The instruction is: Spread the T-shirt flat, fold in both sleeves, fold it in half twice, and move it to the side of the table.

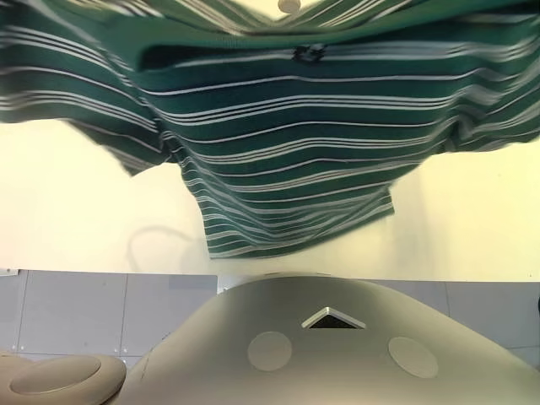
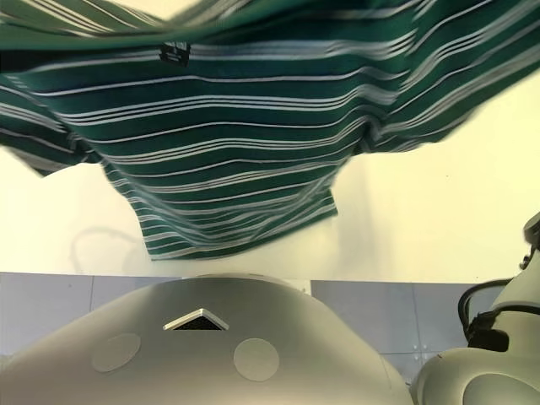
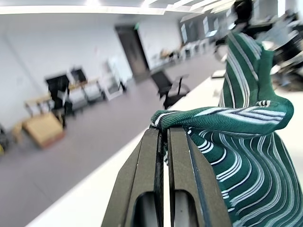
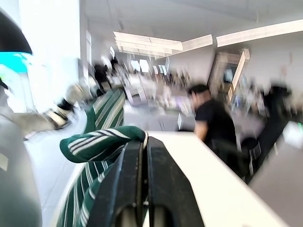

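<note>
The dark green fabric T-shirt with thin white stripes [image 1: 287,143] was found raised above the pale cream surface [image 1: 67,211]. It was stretched wide across the head views, with its lower part hanging toward the near edge of the surface. Whether the hanging hem touched the surface could not be determined. The left claw [image 3: 164,130] had both fingers pressed together on a bunched fold of the fabric, with the cloth draping away beyond the tips. The right claw [image 4: 143,142] was likewise clamped on a rolled edge of the same garment, which lay across its tips.
</note>
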